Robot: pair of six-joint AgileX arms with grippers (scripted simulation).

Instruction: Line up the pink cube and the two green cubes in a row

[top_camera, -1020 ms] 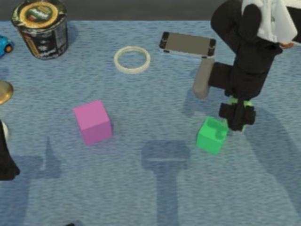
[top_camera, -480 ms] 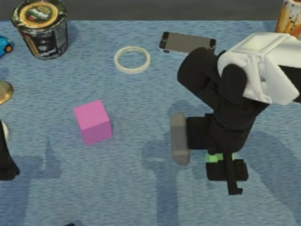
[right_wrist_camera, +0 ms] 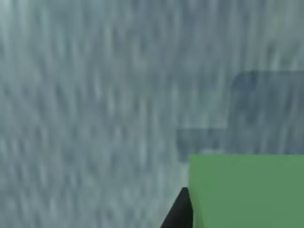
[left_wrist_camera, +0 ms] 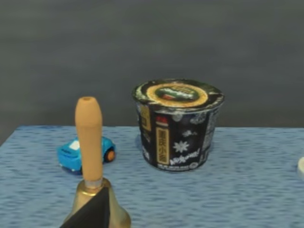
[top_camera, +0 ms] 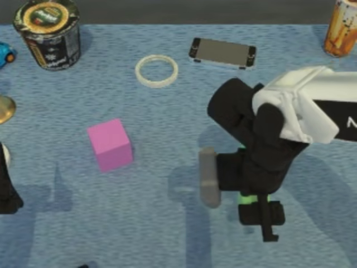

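A blue woven table [top_camera: 167, 234] fills the scene. The green cube [right_wrist_camera: 247, 190] is clamped in the right gripper [top_camera: 254, 202] right of centre, largely hidden from above but shown broadly in the right wrist view. The pink cube [top_camera: 110, 144] sits left of centre, well apart. The left gripper [top_camera: 6, 184] is parked at the left edge; whether it is apart cannot be told. Writing on the noodle cup [left_wrist_camera: 178, 124] is seen in the left wrist view, and is partly readable.

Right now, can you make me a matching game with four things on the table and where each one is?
Things:
1. pink cube
2. cup
3. phone
4. can

Places, in the top view:
A. far right corner
B. far left corner
C. left of middle, alone
D. far side, right of the white ring

Pairs: 1-C, 2-B, 3-D, 4-A
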